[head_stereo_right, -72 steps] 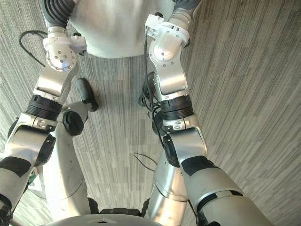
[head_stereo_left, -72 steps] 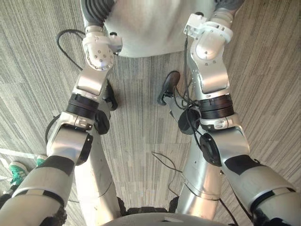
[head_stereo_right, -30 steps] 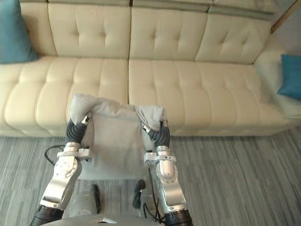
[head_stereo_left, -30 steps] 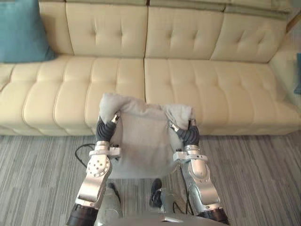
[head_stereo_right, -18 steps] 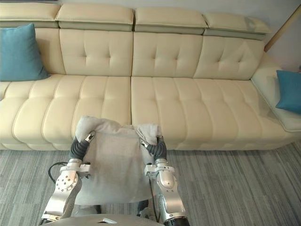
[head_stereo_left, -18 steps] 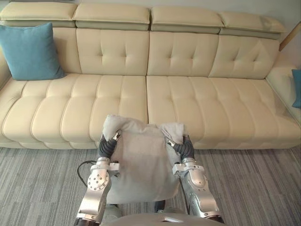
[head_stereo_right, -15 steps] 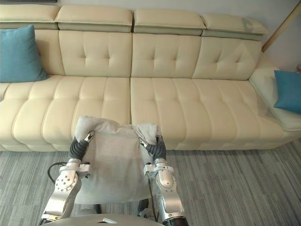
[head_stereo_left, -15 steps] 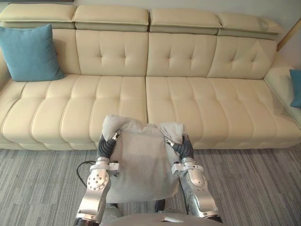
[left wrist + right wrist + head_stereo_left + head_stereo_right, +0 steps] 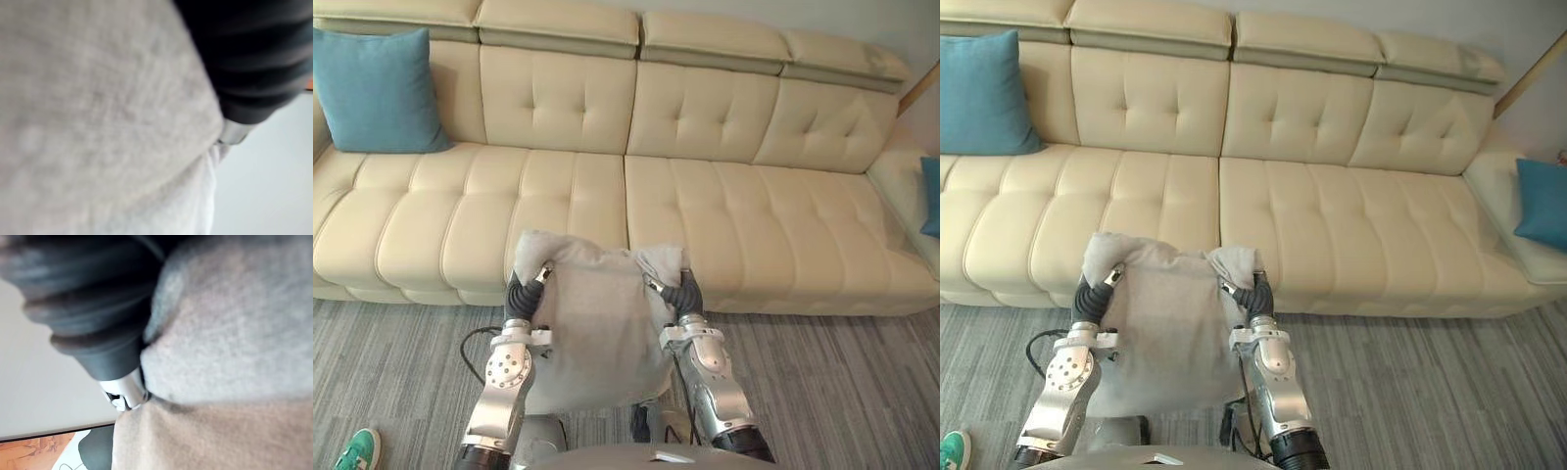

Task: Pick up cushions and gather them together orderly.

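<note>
Here the grey cushion (image 9: pixel 597 328) hangs off the floor, just in front of the sofa (image 9: pixel 724 215), before the seam between its two middle seats. The left hand (image 9: pixel 521 294) and right hand (image 9: pixel 683 292) flank its upper part, and its top corners flop over both of them. The cloth partly hides the grip, but both hands are closed on the cushion, pinching its top corners.

A teal cushion (image 9: pixel 377 90) leans upright against the sofa's backrest at its left end. A second teal cushion (image 9: pixel 1540 201) lies at the sofa's right end, well apart from the first. A person's green shoe (image 9: pixel 354 452) shows on the carpet, out in front of the sofa's left end.

The step in hand looks like the carry: the pick-up is done, the placing not yet. Next the grey cushion has to reach the sofa and be set down beside one teal cushion, probably the left one, upright against the backrest. That calls for a turn toward that end, a lift clear of the seat edge, and an even release so it does not topple.
</note>
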Controlling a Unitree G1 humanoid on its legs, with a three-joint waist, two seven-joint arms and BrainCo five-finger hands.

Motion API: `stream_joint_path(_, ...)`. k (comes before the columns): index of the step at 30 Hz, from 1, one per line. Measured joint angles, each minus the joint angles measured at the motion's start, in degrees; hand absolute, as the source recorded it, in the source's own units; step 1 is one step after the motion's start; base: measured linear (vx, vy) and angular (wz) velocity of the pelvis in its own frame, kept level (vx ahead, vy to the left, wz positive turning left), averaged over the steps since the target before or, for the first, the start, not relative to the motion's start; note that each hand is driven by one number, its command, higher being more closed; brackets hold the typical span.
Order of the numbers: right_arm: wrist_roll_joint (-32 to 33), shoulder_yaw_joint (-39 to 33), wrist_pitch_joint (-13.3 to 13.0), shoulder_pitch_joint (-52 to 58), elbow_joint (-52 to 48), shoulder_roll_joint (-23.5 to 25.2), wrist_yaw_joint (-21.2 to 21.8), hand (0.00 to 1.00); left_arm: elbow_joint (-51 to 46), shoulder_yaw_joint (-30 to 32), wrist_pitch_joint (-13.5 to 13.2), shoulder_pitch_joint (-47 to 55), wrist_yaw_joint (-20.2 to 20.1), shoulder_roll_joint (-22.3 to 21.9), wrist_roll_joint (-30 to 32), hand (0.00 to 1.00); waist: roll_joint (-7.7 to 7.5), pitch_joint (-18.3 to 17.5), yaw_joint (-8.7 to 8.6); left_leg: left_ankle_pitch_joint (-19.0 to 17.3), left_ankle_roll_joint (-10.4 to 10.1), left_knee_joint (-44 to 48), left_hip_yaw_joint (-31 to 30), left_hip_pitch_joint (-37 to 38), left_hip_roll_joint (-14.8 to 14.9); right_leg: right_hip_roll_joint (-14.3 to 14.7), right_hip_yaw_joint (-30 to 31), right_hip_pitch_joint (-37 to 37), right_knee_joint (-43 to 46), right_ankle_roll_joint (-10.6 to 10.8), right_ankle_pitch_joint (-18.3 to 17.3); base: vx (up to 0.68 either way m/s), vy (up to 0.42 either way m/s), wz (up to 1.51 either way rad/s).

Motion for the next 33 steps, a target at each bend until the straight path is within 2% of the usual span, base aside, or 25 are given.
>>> stream_joint_path(2,0.0,-0.5,0.0,-0.3,-0.6,-0.2,-0.1,1.0,0.2,-0.6,0.0,-1.4,0.1,0.5,-0.2,1.0,-1.48,0.9,-1.91,-1.4,-2.3,-1.5,-1.5,3.2,-2.2,-1.5,3.6,-3.2,-1.1,1.1,2.1,0.32,-0.208,0.55)
stream_joint_path(3,0.0,-0.7,0.0,-0.3,-0.8,-0.4,-0.1,1.0,0.3,-1.3,-0.2,-1.7,0.4,0.7,-0.2,1.0,-2.27,0.8,-2.85,-2.4,-3.5,-1.7,-2.7,4.4,-2.8,-1.9,4.8,-3.7,-0.1,0.4,3.8,0.35,-0.244,0.68)
stream_joint_path(4,0.0,-0.7,0.0,-0.3,-0.9,-1.0,-0.1,1.0,0.8,-1.7,-0.3,-2.0,0.6,0.5,-0.3,1.0,-2.26,0.7,-3.29,-3.0,-4.1,-1.7,-4.1,5.1,-2.5,-1.7,5.0,-3.5,1.8,-0.1,6.5,0.43,-0.303,0.56)
stream_joint_path(5,0.1,-0.6,0.0,-0.5,-1.5,-3.0,0.0,1.0,1.6,-2.6,-0.4,-2.3,0.6,-0.9,-0.4,1.0,1.26,0.7,-3.48,-4.0,-5.4,-2.9,-5.2,6.4,0.7,1.4,2.8,-3.9,5.0,-1.3,5.2,0.56,-0.298,0.23)
stream_joint_path(6,0.1,-0.3,0.0,0.0,-3.5,-4.7,0.2,1.0,1.6,-3.1,-1.1,-1.4,0.6,-2.0,-1.7,1.0,4.9,-0.1,-3.1,-2.9,-6.9,-2.4,-5.7,6.2,4.1,4.1,0.5,-4.8,6.8,-2.8,1.5,0.58,-0.264,0.01)
stream_joint_path(7,0.0,-0.3,0.1,-0.1,-3.9,-4.9,0.1,1.0,1.6,-3.1,-1.2,-1.4,0.6,-2.5,-2.0,1.0,5.61,-0.4,-3.11,-2.6,-7.1,0.0,-6.5,4.8,5.3,5.1,0.1,-5.1,7.7,-3.5,0.4,0.62,-0.236,-0.25)
stream_joint_path(8,0.1,-0.4,0.4,0.5,-5.5,-5.2,0.0,1.0,1.5,-3.2,-1.2,-1.4,0.7,-3.6,-3.1,1.0,6.02,-0.6,-3.0,0.1,-7.1,9.1,-7.6,1.0,7.6,6.9,-0.9,-4.8,9.9,-5.0,-1.5,0.53,-0.222,-0.2)
stream_joint_path(9,0.1,-0.5,0.5,1.4,-7.0,-5.9,-0.1,1.0,1.5,-3.5,-1.2,-1.5,0.7,-4.2,-3.5,1.0,6.02,-0.6,-3.09,3.0,-6.6,13.6,-7.4,-0.5,8.7,7.5,-1.3,-3.9,10.4,-6.0,-2.8,0.75,-0.296,-0.26)
stream_joint_path(10,0.1,-0.7,0.5,3.0,-9.6,-7.0,-0.3,1.0,1.6,-4.0,-1.2,-1.4,0.0,-4.6,-3.7,1.0,5.97,-0.6,-3.16,9.6,-4.7,19.1,-5.2,-1.9,10.3,7.9,-2.3,-1.2,10.2,-7.8,-4.0,0.54,-0.174,-0.13)
stream_joint_path(11,0.1,-0.8,0.4,3.5,-10.4,-7.3,-0.7,1.0,1.6,-4.3,-1.2,-1.4,-0.2,-4.6,-3.7,1.0,5.97,-0.6,-3.38,11.0,-4.0,21.0,-4.2,-2.3,10.8,7.9,-2.3,-0.1,9.8,-8.2,-4.4,0.69,-0.202,-0.11)
stream_joint_path(12,0.1,-1.8,0.3,5.0,-12.3,-7.6,-1.0,1.0,1.5,-5.6,-1.2,-1.6,-0.5,-5.0,-3.7,1.0,6.05,-0.7,-3.39,10.0,-3.4,26.1,-1.6,-3.4,11.4,7.8,-2.0,3.7,8.1,-8.6,-5.2,0.44,-0.103,0.0)
stream_joint_path(14,0.1,-3.1,0.2,5.9,-13.7,-7.8,-1.2,1.0,1.5,-5.9,-1.3,-1.8,-1.2,-6.4,-3.7,1.0,6.03,-0.7,-3.16,6.3,-1.7,28.0,2.5,-5.4,11.5,7.1,-1.9,9.8,4.8,-9.0,-5.5,0.49,-0.023,0.15)
stream_joint_path(15,0.1,-3.1,0.1,5.9,-14.1,-7.8,-1.2,1.0,1.5,-5.7,-1.3,-1.9,-1.6,-6.6,-3.7,1.0,6.01,-0.7,-2.81,4.5,-0.2,25.8,5.2,-7.4,11.4,6.3,-2.0,12.1,3.7,-9.0,-5.5,0.39,0.047,0.21)
stream_joint_path(16,0.1,-3.1,0.1,5.8,-14.2,-7.8,-1.2,1.0,1.4,-5.6,-1.3,-1.9,-1.8,-6.6,-3.7,1.0,5.96,-0.7,-2.64,4.2,0.2,24.5,5.9,-8.0,11.1,5.7,-2.1,12.7,3.7,-9.0,-5.6,0.33,0.136,0.25)
stream_joint_path(18,0.1,-3.1,0.2,6.2,-14.1,-7.8,-1.1,1.0,1.2,-5.6,-1.2,-1.9,-2.0,-6.6,-3.5,1.0,5.88,-0.6,-1.44,3.7,0.1,15.4,7.5,-10.7,8.7,3.1,-2.5,16.1,3.5,-8.2,-6.2,0.32,0.226,0.2)
stream_joint_path(19,0.1,-3.1,0.0,7.0,-14.2,-7.7,-1.0,1.0,0.5,-5.8,-1.2,-1.4,-2.0,-6.6,-3.4,1.0,6.4,-1.1,-0.68,7.3,-0.2,3.5,7.3,-9.6,6.4,2.0,-3.0,17.9,3.9,-5.8,-7.6,0.29,0.272,0.02)
stream_joint_path(20,0.1,-3.0,-0.2,7.1,-14.3,-7.8,-0.9,1.0,-0.3,-5.9,-1.2,-0.9,-2.0,-6.7,-3.4,1.0,7.2,-1.6,-0.41,11.7,0.1,-1.8,7.0,-9.2,6.2,2.1,-3.1,18.4,4.2,-4.2,-8.6,0.31,0.318,-0.19)
stream_joint_path(21,0.1,-2.9,-0.1,7.3,-13.6,-7.4,-0.8,1.0,-1.8,-6.0,-1.3,0.4,-2.1,-6.2,-2.9,1.0,8.42,-3.3,-0.26,16.8,-1.0,-5.3,5.3,-9.1,6.5,2.9,-2.2,19.2,4.1,-0.5,-12.2,0.29,0.304,-0.05)
stream_joint_path(22,0.1,-2.9,0.2,7.7,-12.2,-4.2,-0.7,1.0,-1.5,-5.3,-1.2,0.1,-2.0,-5.2,-2.8,1.0,5.53,-4.1,-0.81,17.2,-0.3,-6.4,5.7,-8.9,3.5,0.2,-2.1,18.9,3.6,-0.1,-12.8,0.25,0.268,0.01)
stream_joint_path(23,0.1,-2.9,0.2,8.0,-11.7,-2.4,-0.8,1.0,-1.5,-5.1,-1.3,0.1,-1.8,-4.6,-2.8,1.0,4.44,-4.2,-0.81,17.5,0.1,-7.7,6.0,-8.6,2.5,-0.5,-1.7,18.8,3.0,-0.4,-12.1,0.17,0.17,0.14)
stream_joint_path(27,0.0,-2.2,0.3,5.9,-7.2,-1.3,0.1,1.0,-1.4,-3.5,-1.2,1.5,-1.6,-3.3,-2.7,1.0,3.47,-4.4,-0.35,17.7,0.5,-12.1,7.6,-2.5,1.4,-0.6,2.5,21.6,0.0,-0.5,-7.4,0.1,0.135,-0.38)
stream_joint_path(28,0.0,-1.8,0.3,5.5,-6.5,-1.3,0.3,1.0,-1.1,-3.3,-1.2,1.6,-1.6,-3.2,-2.5,1.0,3.23,-4.6,-0.18,17.7,0.4,-13.3,7.6,-1.3,1.1,-0.6,3.8,22.0,-0.6,-0.4,-7.0,-0.01,0.055,-0.5)
stream_joint_path(30,0.0,-1.9,0.2,4.1,-4.2,-1.7,0.5,1.0,-0.6,-3.4,-1.2,1.6,-1.6,-3.1,-2.4,1.0,2.13,-5.1,-1.01,18.8,0.0,-15.0,7.6,-1.0,0.6,-0.9,5.3,21.7,-2.5,-0.4,-6.8,-0.07,0.019,-0.37)
stream_joint_path(33,-0.1,-1.9,0.3,3.7,-2.1,-1.8,0.7,1.0,1.1,-3.4,-1.2,1.7,-1.6,-3.1,-2.4,1.0,1.8,-5.4,-1.38,21.0,-0.4,-17.5,7.4,-0.5,0.3,-0.9,7.0,20.6,-3.6,-0.4,-6.9,-0.11,-0.01,-0.34)
